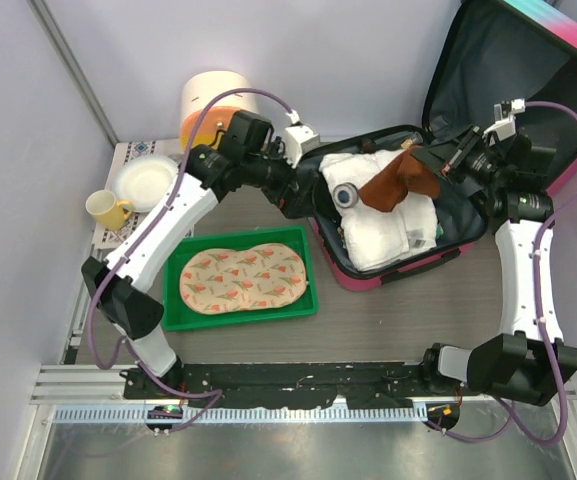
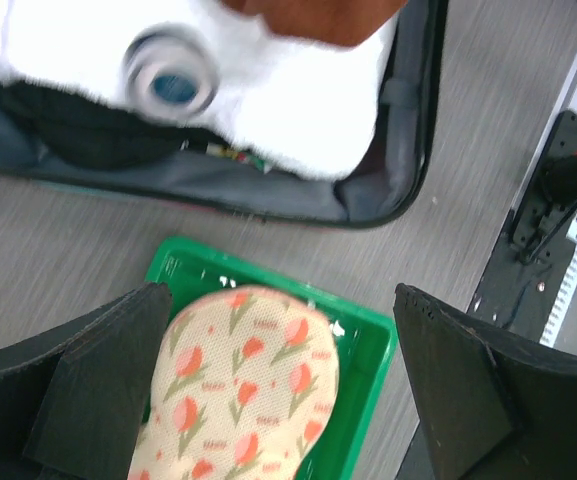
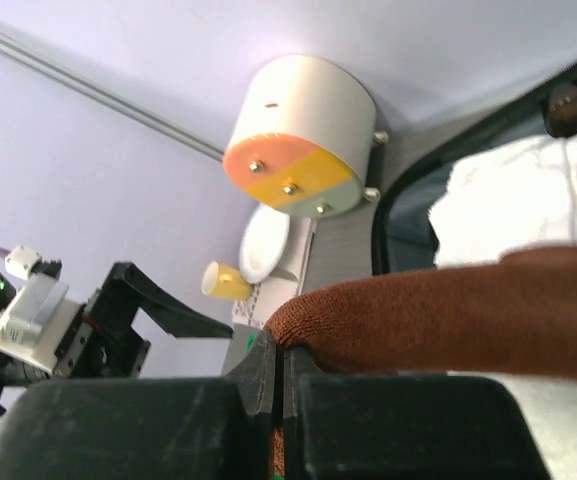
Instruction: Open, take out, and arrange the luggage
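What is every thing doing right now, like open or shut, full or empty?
luggage: open, lid up, partly packed.
brown cloth: pinched and lifted above the luggage.
white towels: packed inside the luggage.
right gripper: shut on the brown cloth.
left gripper: open, empty.
green tray: holding a flowery pad.
yellow cup: upright.
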You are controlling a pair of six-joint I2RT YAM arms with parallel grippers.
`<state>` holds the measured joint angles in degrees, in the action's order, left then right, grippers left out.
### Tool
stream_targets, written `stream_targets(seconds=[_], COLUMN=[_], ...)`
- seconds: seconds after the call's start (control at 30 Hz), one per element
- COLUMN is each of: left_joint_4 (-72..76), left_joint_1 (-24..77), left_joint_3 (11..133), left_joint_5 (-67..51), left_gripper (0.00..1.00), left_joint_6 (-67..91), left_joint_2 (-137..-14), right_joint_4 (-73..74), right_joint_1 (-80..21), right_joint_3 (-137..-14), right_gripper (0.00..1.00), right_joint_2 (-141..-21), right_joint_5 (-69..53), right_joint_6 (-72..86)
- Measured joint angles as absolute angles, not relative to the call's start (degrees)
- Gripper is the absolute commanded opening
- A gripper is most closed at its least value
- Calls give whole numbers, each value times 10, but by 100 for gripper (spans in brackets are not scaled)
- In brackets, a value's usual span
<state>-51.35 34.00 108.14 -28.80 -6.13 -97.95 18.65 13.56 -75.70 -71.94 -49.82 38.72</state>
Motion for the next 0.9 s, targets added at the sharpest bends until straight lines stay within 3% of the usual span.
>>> stream_targets(seconds=[0.37,0.53,0.73,0.9], left_joint_4=[-378,-248,-135,-56], left_joint_1=[467,508,605,657], left_joint_3=[1093,1012,914,903], left_joint_5=[-188,-71,74,156], left_gripper=[100,99,100,100], left_joint_6=[28,56,-34,-133], left_joint_2=[-987,-969,-959,-959], right_joint_4=[104,94,81,76], right_joint_1=[136,136,136,136], right_joint_3=[-731,-694,-683,-663], right_gripper=[1,1,1,1], right_joint_2=[-681,-627,-579,-552], right_joint_5=[-489,-463,-436,-429], right_joint_6=[479,509,537,555])
